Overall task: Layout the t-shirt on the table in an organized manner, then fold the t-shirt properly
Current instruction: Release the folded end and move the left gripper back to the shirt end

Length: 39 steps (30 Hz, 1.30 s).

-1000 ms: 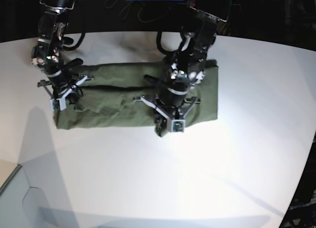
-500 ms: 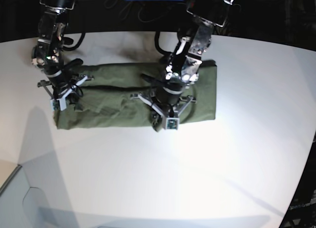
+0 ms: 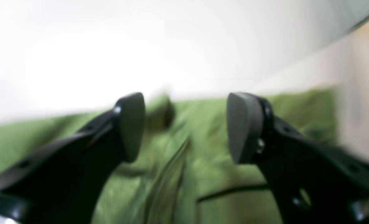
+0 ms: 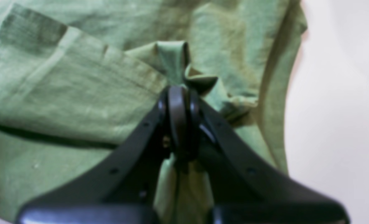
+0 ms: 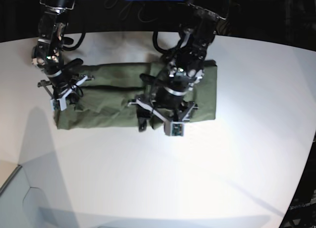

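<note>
Creased olive t-shirt [image 5: 108, 97] — smooth white table [image 5: 207, 164].

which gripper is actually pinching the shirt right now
The right gripper: its jaws are shut on a bunched fold of the t-shirt. The left gripper stands open above the cloth, holding nothing.

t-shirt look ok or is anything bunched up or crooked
The t-shirt lies in a long folded band on the table, mostly tidy. One spot stands out: at the end where the right gripper is shut on it, the cloth is pulled into a small peaked bunch. The left gripper stands open above the fabric, holding nothing.
</note>
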Each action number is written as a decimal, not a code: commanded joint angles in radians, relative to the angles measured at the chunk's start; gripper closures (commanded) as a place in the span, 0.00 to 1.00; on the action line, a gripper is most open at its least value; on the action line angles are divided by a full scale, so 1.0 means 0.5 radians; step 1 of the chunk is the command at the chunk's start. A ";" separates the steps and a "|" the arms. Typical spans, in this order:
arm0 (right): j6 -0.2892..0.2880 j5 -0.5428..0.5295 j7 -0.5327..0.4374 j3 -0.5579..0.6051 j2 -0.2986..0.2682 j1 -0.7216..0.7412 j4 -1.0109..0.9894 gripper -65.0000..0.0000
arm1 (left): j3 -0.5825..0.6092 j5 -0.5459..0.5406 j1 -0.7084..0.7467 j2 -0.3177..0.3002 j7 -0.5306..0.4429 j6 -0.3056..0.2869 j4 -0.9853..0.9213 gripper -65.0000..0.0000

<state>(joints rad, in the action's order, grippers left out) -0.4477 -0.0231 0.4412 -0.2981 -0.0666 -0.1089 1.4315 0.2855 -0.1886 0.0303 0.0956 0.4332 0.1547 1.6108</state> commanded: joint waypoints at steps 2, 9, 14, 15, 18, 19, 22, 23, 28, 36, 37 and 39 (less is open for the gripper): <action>-0.039 0.072 0.215 0.015 0.006 -0.029 -0.032 1.00 | -0.033 0.004 0.039 -0.082 -0.042 0.002 0.149 0.36; -0.039 0.072 0.215 0.015 0.012 -0.002 -0.035 1.00 | -0.324 0.001 0.328 -0.269 -0.049 -0.004 0.235 0.36; -0.039 0.072 0.218 0.015 0.015 0.005 -0.038 1.00 | -0.603 -0.259 0.493 -0.285 -0.049 -0.007 0.260 0.36; -0.039 0.072 0.218 0.015 0.015 0.005 -0.038 1.00 | -0.640 -0.327 0.506 -0.306 -0.049 -0.007 0.257 0.36; -0.039 0.072 0.218 0.015 0.018 0.005 -0.038 1.00 | -0.659 -0.474 0.512 -0.374 -0.045 -0.007 0.238 0.36; -0.039 0.072 0.218 0.015 0.018 0.008 -0.038 1.00 | -0.659 -0.505 0.509 -0.386 -0.045 -0.007 0.232 0.36; -0.039 0.072 0.218 0.015 0.018 0.008 -0.038 1.00 | -0.662 -0.520 0.506 -0.389 -0.045 -0.007 0.232 0.36; -0.039 0.072 0.218 0.015 0.018 0.008 -0.035 1.00 | -0.662 -0.520 0.502 -0.389 -0.045 -0.007 0.229 0.36; -0.039 0.072 0.218 0.015 0.018 0.011 0.051 1.00 | -0.662 -0.520 0.469 -0.389 -0.042 -0.007 0.143 0.36; -0.039 0.072 0.276 0.015 0.018 -0.005 0.309 0.81 | -0.662 -0.520 0.435 -0.389 -0.042 -0.007 0.014 0.36; -0.039 0.072 0.310 0.015 0.018 -0.005 0.336 0.75 | -0.662 -0.520 0.432 -0.389 -0.042 -0.007 0.014 0.36; -0.039 0.069 0.356 0.012 0.018 -0.005 0.401 0.65 | -0.662 -0.520 0.429 -0.389 -0.039 -0.007 0.005 0.35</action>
<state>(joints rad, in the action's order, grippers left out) -0.4599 0.0227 0.6415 -0.2893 -0.0521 -0.1207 1.6108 -0.0441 -0.4473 0.2512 -0.0967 0.4332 0.1543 1.6001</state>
